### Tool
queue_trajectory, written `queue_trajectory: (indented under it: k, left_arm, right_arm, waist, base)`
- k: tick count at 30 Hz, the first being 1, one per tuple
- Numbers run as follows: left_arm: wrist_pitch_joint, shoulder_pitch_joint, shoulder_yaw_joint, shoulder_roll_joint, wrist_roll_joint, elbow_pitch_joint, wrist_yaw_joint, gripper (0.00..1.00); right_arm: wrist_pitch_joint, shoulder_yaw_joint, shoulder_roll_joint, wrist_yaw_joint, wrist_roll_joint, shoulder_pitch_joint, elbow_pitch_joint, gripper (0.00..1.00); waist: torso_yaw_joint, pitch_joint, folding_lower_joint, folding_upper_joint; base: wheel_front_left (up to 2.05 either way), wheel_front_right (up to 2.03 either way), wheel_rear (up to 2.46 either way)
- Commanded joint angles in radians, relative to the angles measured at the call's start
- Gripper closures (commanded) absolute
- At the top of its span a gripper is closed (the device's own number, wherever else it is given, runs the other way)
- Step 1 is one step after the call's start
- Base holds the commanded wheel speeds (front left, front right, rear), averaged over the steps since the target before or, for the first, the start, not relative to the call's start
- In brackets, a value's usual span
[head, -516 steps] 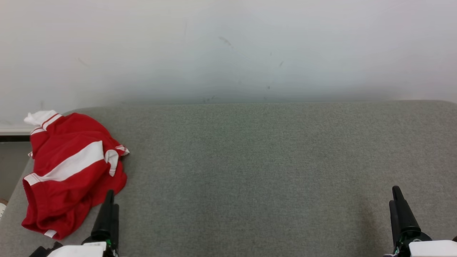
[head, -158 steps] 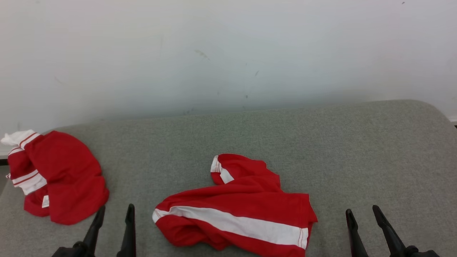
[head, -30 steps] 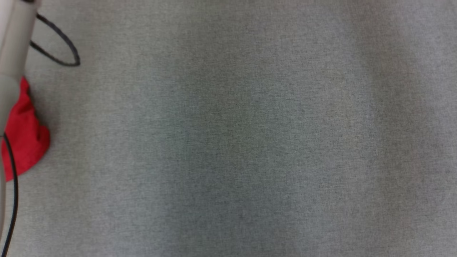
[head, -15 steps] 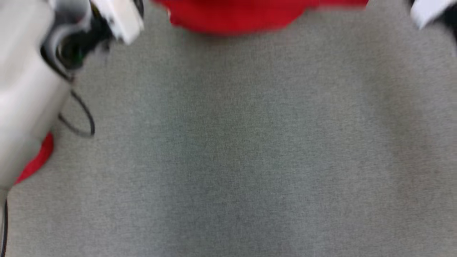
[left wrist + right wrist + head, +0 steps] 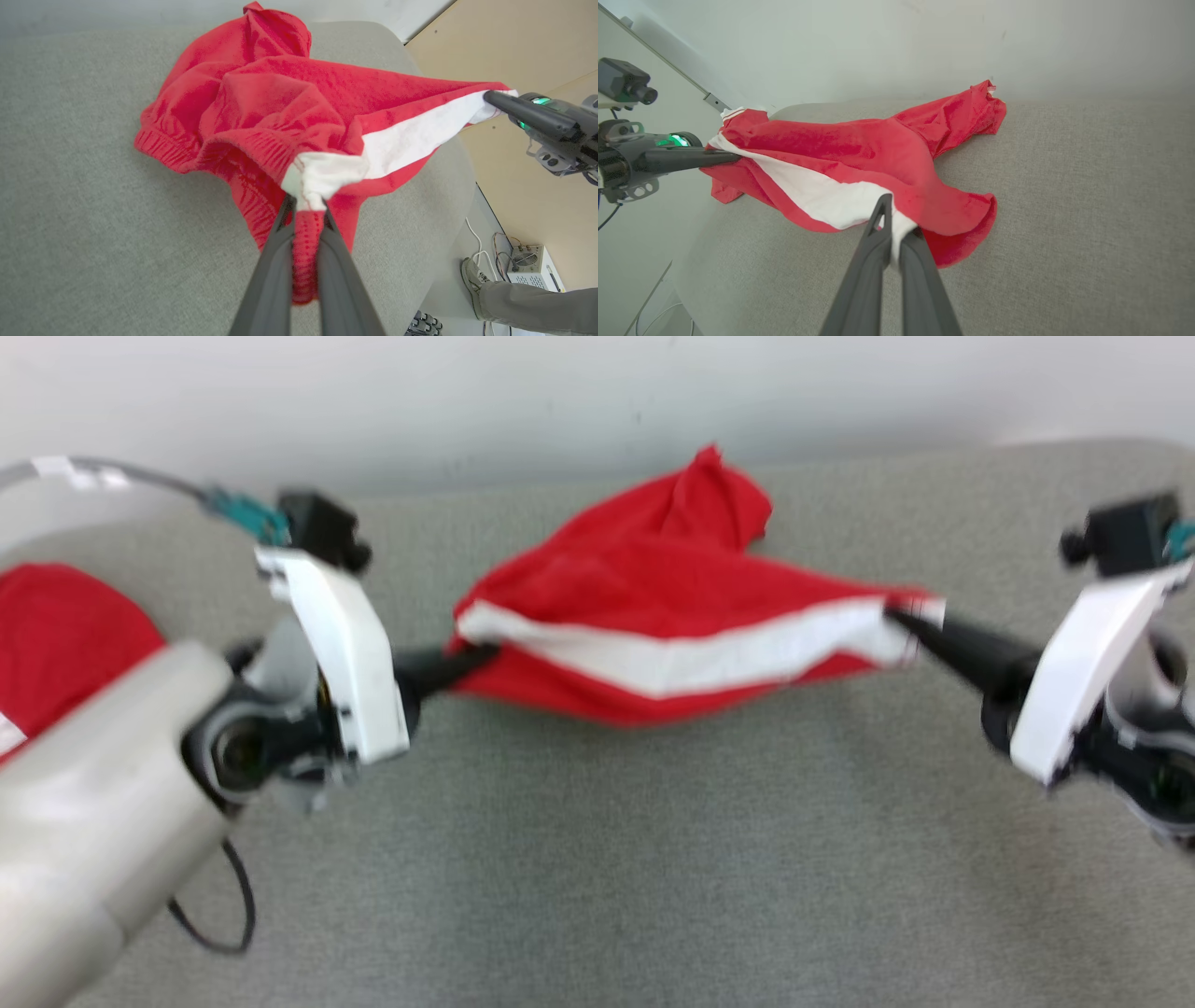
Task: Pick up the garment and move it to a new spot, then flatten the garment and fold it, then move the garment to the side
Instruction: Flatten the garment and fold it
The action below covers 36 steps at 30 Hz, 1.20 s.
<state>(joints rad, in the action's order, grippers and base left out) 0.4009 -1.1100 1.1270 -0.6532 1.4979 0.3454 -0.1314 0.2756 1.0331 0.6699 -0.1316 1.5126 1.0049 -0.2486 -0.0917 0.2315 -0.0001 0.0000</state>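
Both arms are out over the grey woven-fabric surface (image 5: 653,859), and the red cloth garment with a broad white stripe (image 5: 672,607) is strung between them. The left gripper (image 5: 478,656) has its two dark fingers pressed together on the garment's left end, where the stripe meets a ribbed red hem. The left wrist view shows white cloth bunched into a knot at the fingertips, with red ribbing caught down between the fingers. On the other side, the right gripper (image 5: 898,616) is pinching the stripe's far end, fingers closed on a fold of white cloth.

The stripe runs almost taut from one pinch to the other, held up off the surface. The red edge below it sags in the middle, and whether it brushes the fabric cannot be told. The rest of the garment trails back and lies on the surface, ending in a rumpled peak close to the pale wall (image 5: 560,401). That puts the garment around the middle of the surface, toward its back edge.

A second red garment (image 5: 65,635) sits heaped at the surface's left end, behind the left forearm and well apart from the stretched one. A thin black cable (image 5: 233,905) loops below that forearm. The head view is blurred. In the left wrist view, a person's shoe (image 5: 472,280) and grey trouser leg (image 5: 537,303) show on the floor beyond the surface's edge, near a small pale box with a fan grille (image 5: 528,263).
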Motion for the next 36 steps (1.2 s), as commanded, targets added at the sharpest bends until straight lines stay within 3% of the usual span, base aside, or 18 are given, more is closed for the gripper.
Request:
queue_trajectory:
  k: [1, 8, 15, 23, 29, 36]
  left_arm:
    - [0.011, 0.054, 0.008, -0.014, 0.034, -0.023, 0.002, 1.00]
    - [0.054, 0.226, 0.067, -0.071, 0.119, -0.162, 0.002, 1.00]
    - [0.060, 0.359, 0.093, -0.141, 0.185, -0.323, 0.005, 1.00]
    - [0.044, 0.402, 0.079, -0.175, 0.230, -0.402, 0.013, 1.00]
    - [0.059, 0.369, 0.022, -0.166, 0.327, -0.389, 0.009, 1.00]
    - [0.165, 0.306, -0.058, -0.167, 0.490, -0.307, 0.003, 1.00]
  right_arm:
    - [0.018, 0.015, 0.024, 0.002, 0.030, -0.055, 0.026, 1.00]
    - [0.090, 0.062, 0.123, 0.002, 0.129, -0.212, 0.142, 1.00]
    - [0.114, 0.106, 0.272, 0.002, 0.201, -0.337, 0.300, 1.00]
    - [0.128, 0.142, 0.389, 0.002, 0.230, -0.332, 0.398, 1.00]
    - [0.162, 0.143, 0.391, 0.002, 0.259, -0.253, 0.353, 1.00]
    - [0.256, 0.159, 0.274, 0.002, 0.291, -0.067, 0.157, 1.00]
  waist:
    - [-0.004, -0.070, 0.0001, 0.0000]
    - [-0.001, -0.160, 0.0001, 0.0000]
    - [0.021, -0.213, 0.0001, 0.0000]
    - [0.050, -0.213, 0.0001, 0.0000]
    - [0.081, -0.178, 0.0001, 0.0000]
    - [0.109, -0.111, 0.0001, 0.0000]
  base:
    - [0.00, 0.00, 0.00]
    - [0.00, 0.00, 0.00]
    - [0.00, 0.00, 0.00]
    - [0.00, 0.00, 0.00]
    - [0.00, 0.00, 0.00]
    - [0.00, 0.00, 0.00]
